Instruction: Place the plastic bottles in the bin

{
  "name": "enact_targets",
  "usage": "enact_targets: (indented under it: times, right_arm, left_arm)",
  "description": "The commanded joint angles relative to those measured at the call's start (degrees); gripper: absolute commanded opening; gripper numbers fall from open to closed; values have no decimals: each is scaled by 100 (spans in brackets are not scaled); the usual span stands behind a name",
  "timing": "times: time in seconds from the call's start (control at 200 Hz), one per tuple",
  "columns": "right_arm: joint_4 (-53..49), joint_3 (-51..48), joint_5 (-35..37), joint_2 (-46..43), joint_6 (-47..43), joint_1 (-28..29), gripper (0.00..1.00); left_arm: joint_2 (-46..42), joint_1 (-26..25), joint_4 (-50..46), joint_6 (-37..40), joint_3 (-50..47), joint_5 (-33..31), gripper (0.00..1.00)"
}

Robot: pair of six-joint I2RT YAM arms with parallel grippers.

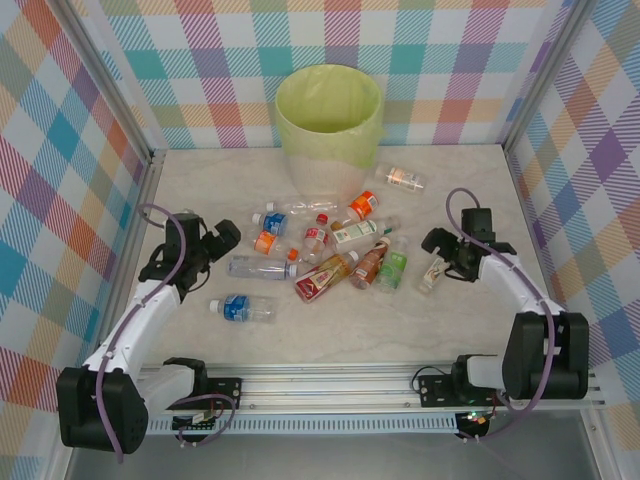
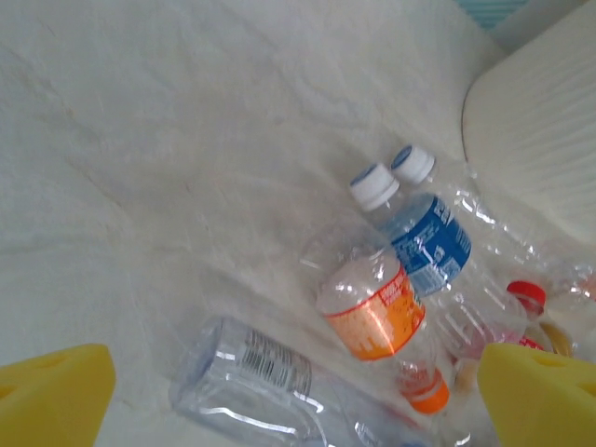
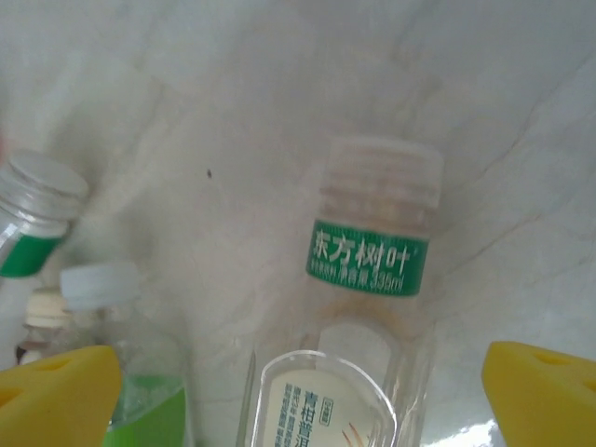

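The left pincer (image 1: 224,240) is hanging released, jaws spread wide and gripping nothing, low over the table (image 1: 190,190) at the left edge of the heap of bottles (image 1: 335,255). Its yellow pads (image 2: 51,396) are standing far apart. A clear bottle (image 2: 261,377) is lying on its side between them, touching neither. Just beyond it, an orange-labelled bottle (image 2: 372,312) and a blue-labelled bottle (image 2: 428,244) are lying side by side.

The right pincer (image 1: 438,246) is likewise hanging released and empty at the right edge of the heap. A white-labelled bottle (image 3: 321,410) is lying lengthwise in the gap between its jaws, apart from both. The bottle's pale cap (image 3: 372,233) is pointing away from the pincer. A green-labelled bottle is lying just beside the pad at the left of that wrist view.

The bin (image 1: 325,165) is standing upright at the far middle of the table, beyond the heap and well apart from both pincers. A pale stray bottle (image 1: 400,178) is lying near its right side. A lone blue bottle (image 1: 243,308) is resting nearer the front, beside the left arm.
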Motion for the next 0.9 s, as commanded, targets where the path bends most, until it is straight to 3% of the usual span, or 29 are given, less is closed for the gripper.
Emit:
enact_targets:
  times: [0.0, 0.235, 0.395, 0.53, 0.675, 0.755, 0.895]
  right_arm:
    - [-500, 3, -310, 220, 398, 192, 100]
    - [-234, -162, -8, 566, 664, 471, 94]
    - [-31, -295, 309, 610, 717, 529, 81]
    - [-13, -263, 579, 430, 500, 529, 63]
    - [33, 14, 457, 124, 180, 535, 52]
    - [323, 297, 124, -116, -130, 538, 50]
    - [1543, 954, -1428, -388, -520, 550, 52]
  left_arm:
    - [-8, -13, -291, -145, 174, 442, 100]
    - [-43, -17, -276, 99, 237, 713, 100]
    - [45, -15, -629, 70, 322, 491, 100]
    - [59, -9, -1004, 74, 448, 398, 100]
    - [-63, -13, -1288, -18, 505, 107, 100]
    - [-102, -15, -1400, -107, 558, 66, 100]
    - [-30, -12, -1800, -243, 774, 414, 100]
